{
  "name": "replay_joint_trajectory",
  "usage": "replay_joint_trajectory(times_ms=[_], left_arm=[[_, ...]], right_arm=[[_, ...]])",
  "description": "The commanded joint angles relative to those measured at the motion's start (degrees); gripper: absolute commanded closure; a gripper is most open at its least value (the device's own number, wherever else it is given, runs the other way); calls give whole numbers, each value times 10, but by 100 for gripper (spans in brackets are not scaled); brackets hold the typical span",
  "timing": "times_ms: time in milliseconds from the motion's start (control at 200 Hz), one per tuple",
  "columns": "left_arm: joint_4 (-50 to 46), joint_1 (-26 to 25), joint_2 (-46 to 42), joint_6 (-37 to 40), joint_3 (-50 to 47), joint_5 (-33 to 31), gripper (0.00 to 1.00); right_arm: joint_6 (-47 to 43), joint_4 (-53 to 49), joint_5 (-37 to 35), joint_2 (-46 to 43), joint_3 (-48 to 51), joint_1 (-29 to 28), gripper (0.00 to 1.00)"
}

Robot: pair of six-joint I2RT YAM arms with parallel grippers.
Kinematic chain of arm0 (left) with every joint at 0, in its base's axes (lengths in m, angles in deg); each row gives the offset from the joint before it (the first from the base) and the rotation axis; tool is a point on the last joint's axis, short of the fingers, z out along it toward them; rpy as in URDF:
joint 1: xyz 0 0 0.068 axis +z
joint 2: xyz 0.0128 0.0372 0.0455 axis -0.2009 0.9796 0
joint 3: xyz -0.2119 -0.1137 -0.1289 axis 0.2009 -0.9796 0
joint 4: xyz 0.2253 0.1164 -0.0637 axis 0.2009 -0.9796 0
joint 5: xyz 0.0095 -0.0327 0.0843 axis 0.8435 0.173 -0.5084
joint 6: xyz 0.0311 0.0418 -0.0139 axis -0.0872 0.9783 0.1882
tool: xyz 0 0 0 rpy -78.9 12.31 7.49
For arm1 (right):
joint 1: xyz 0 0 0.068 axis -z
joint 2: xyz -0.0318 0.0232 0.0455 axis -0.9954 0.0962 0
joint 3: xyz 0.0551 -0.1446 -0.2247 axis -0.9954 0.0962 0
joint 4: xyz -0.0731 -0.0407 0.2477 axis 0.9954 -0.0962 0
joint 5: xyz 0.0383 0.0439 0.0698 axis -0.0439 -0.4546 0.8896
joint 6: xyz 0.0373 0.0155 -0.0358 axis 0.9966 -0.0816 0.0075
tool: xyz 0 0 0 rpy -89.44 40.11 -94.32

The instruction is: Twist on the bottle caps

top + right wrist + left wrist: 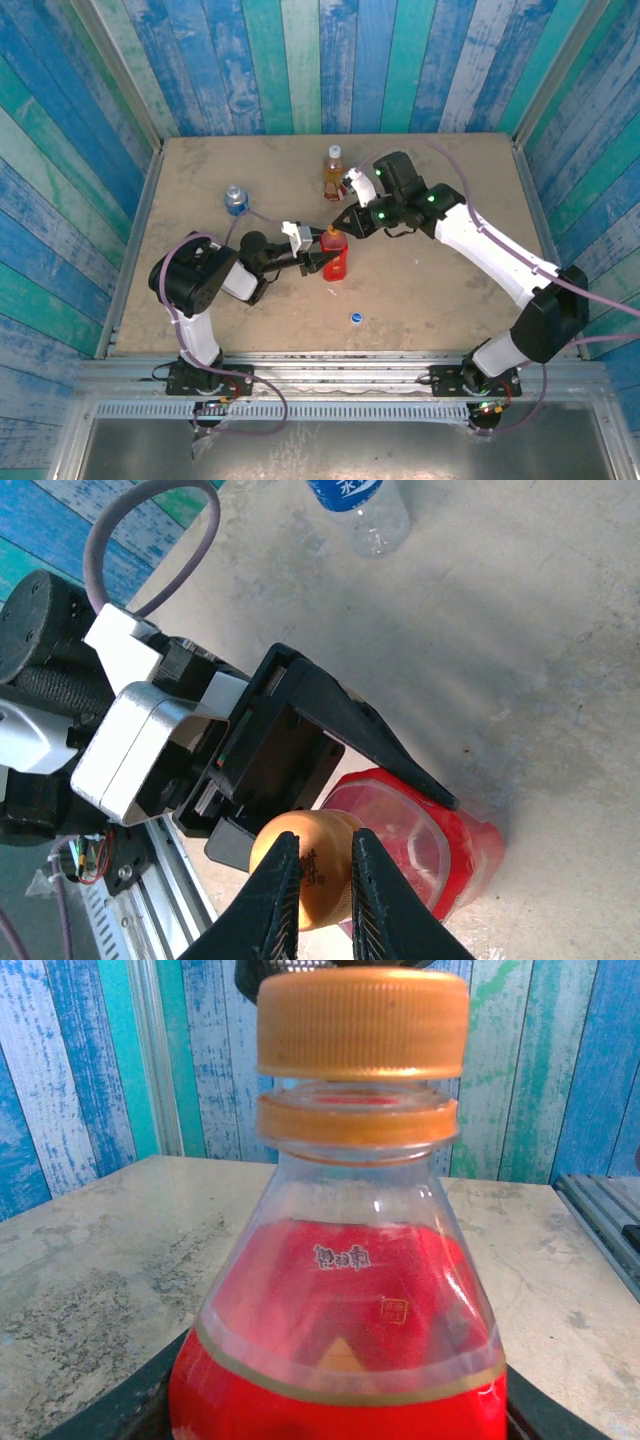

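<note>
Across the mottled tan table (440, 300), boxed on 3 sides by plank walls (300, 60) painted in worn blues and teals, we see 2 arms meeting near the middle. From its near-left base the left arm bends low and reaches right. Its left gripper (322, 262) is clenched on the body of the red bottle (338, 266), which stands upright at the table's centre. From the near-right corner the right arm stretches far and left, then tips down. The right gripper (322, 842) sits over the bottle's top with its fingers closed to a thin slit, above the orange cap (362, 1022) rather than around it.

We note the cap sitting on the neck above a matching orange ring, with clear shoulders below and red drink under those. A tea bottle (334, 172) stands just beyond, a clear bottle (236, 200) stands far-left, and a blue cap (356, 318) lies nearer us.
</note>
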Motion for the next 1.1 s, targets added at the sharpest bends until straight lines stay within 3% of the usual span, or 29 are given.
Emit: replay_joint_trajectory(times_ms=[0,180,335,451,556,616,656,816,946,1096], left_arm=[[-55,1,9,6,-4,-27,45],[-53,1,8,4,-3,-30,45],[-46,1,3,5,-8,-31,45],[-39,2,-2,7,-13,-25,45],[-17,1,-16,14,-24,6,44],[-15,1,-27,14,-26,32,44],[-25,0,-36,15,-24,51,44],[-94,-10,-76,34,-13,99,44],[-192,-21,-108,81,-1,110,43],[-196,-23,-117,85,-2,109,44]], right_arm=[[-12,-48,36,-26,31,-29,84],[-18,-55,38,-49,45,-44,83],[-31,-52,27,-57,37,-46,76],[-74,-52,-24,-76,30,-46,57],[-167,-60,-40,-94,30,-44,43],[-334,-93,7,-108,40,-44,37],[-400,-98,11,-122,56,-44,35],[-539,-84,24,-138,53,-37,34],[-581,-113,56,-103,6,-33,39],[-616,-140,71,-67,-21,-23,45]])
